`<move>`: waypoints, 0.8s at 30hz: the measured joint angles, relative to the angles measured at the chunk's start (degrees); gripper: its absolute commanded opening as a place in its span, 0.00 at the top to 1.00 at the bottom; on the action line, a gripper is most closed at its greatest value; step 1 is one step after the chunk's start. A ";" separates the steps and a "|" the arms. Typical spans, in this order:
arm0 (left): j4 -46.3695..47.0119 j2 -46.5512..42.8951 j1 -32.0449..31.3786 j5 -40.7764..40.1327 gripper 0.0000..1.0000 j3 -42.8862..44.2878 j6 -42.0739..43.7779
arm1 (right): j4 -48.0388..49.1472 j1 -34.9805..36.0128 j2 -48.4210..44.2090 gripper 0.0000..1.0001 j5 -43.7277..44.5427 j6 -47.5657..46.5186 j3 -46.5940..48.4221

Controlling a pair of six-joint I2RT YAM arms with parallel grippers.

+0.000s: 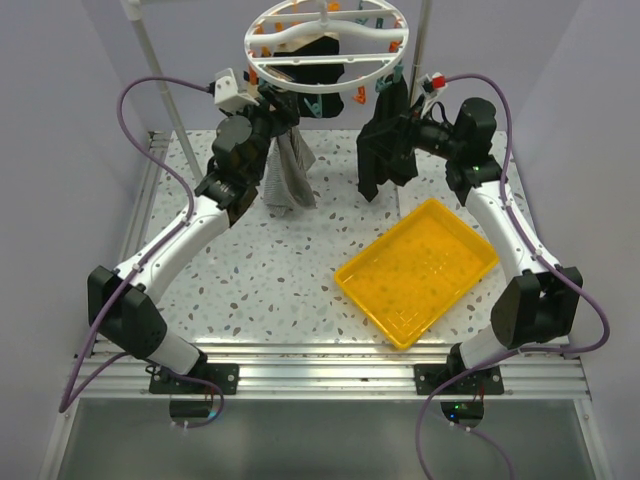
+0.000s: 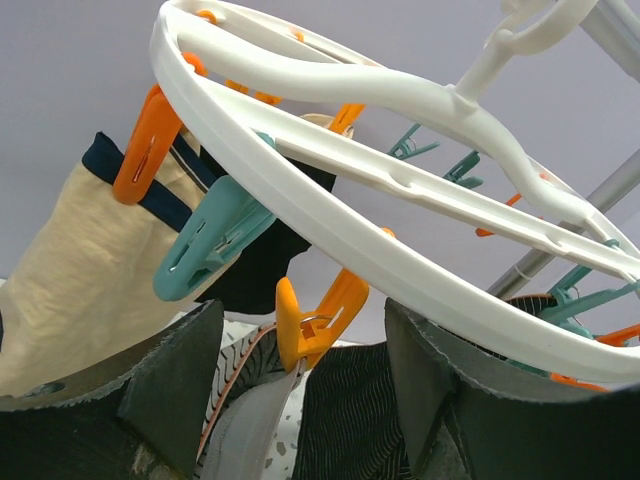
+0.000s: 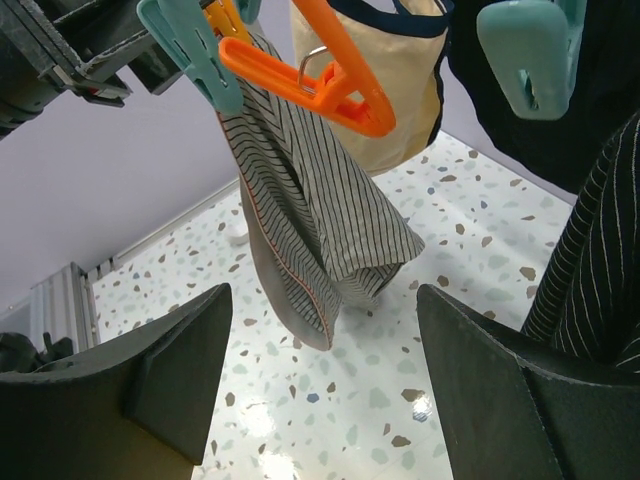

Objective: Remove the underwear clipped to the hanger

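The white ring hanger (image 1: 325,45) hangs at the back with orange and teal pegs. A grey-and-white striped underwear (image 1: 290,175) dangles from its left side and a black one (image 1: 378,165) from its right. My left gripper (image 1: 268,108) is raised under the ring, open. In the left wrist view the gripper (image 2: 305,395) has an orange peg (image 2: 315,320) between its fingers (image 2: 170,390), and that peg is clipped on the striped underwear's waistband (image 2: 250,420). A beige underwear (image 2: 80,270) hangs to the left. My right gripper (image 3: 320,390) is open and empty, beside the black underwear (image 3: 600,280).
A yellow tray (image 1: 417,270) lies on the speckled table (image 1: 260,280) at the right front. Two white upright poles (image 1: 165,90) stand behind the ring. Another black underwear (image 1: 320,65) hangs under the ring's middle. Teal pegs (image 3: 525,50) dangle close to the right gripper.
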 measured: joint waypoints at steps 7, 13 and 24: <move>1.16 0.02 -0.39 -2.82 0.33 0.00 1.60 | 0.63 0.15 -0.09 0.22 0.02 0.35 -0.68; 1.75 0.44 -0.39 -4.74 0.35 0.00 3.04 | 0.66 0.37 -0.09 0.22 0.00 0.39 -0.76; 3.78 1.07 -0.72 -5.77 0.74 0.00 4.96 | 0.85 0.48 -0.59 0.22 0.04 0.39 -1.64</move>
